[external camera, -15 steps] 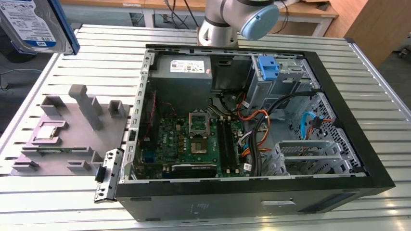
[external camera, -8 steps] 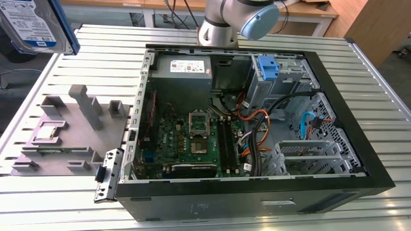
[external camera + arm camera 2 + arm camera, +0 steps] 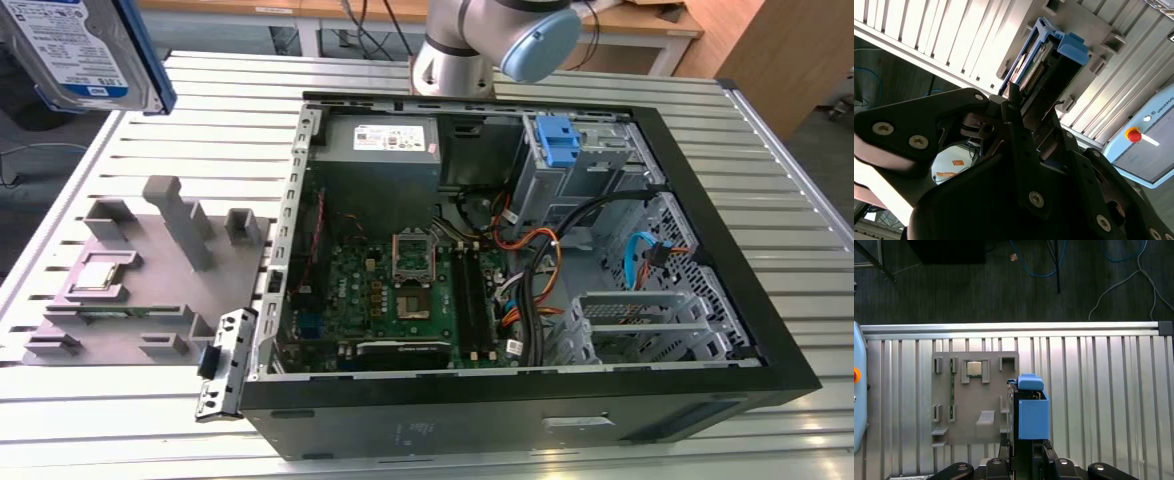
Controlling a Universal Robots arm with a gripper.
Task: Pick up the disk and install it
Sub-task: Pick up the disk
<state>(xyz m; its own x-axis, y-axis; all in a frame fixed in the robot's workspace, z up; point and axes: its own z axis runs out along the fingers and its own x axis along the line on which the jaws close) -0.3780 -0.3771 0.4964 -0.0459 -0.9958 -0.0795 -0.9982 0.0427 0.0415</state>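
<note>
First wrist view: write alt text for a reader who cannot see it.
The gripper is shut on the disk, seen edge-on with its blue carrier, held above a slatted metal table. On the table lies a grey fixture plate with a small square chip in one recess; beyond the table's edge, cables trail on a dark floor.

A robotics lab: slatted metal bench [image 3: 214, 130], opened computer case [image 3: 467, 425], floor cables [image 3: 1039, 276].
</note>
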